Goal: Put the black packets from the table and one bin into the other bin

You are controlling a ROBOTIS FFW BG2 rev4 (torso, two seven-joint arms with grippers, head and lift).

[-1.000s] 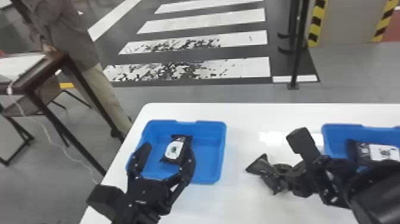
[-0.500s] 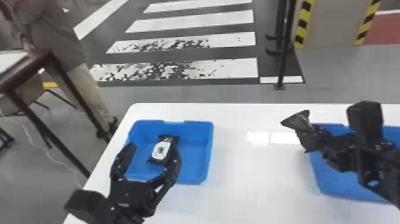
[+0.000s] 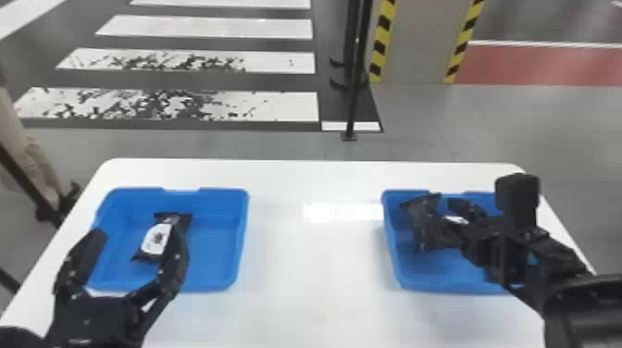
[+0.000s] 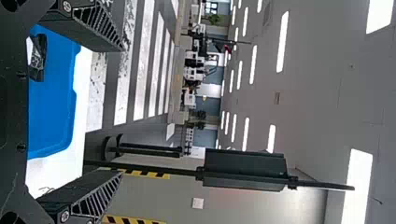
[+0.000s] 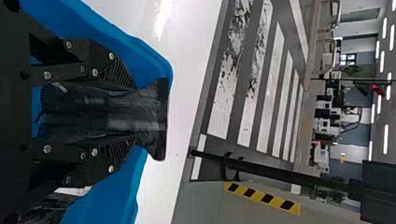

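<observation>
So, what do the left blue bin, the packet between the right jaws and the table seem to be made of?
Left blue bin: probably moulded plastic, satin; rounded corners, even colour.
Black packet: likely thin plastic or foil film, slightly shiny; creases and a flared end.
Table: glossy white top, perhaps laminate; bright reflections.

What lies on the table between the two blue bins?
In the head view, white tabletop with a bright reflection lies between the left bin and the right bin.

Crosswalk [image 3: 277, 107] (scuffed), pole [image 3: 353, 108], hazard tape [image 3: 382, 34].
</observation>
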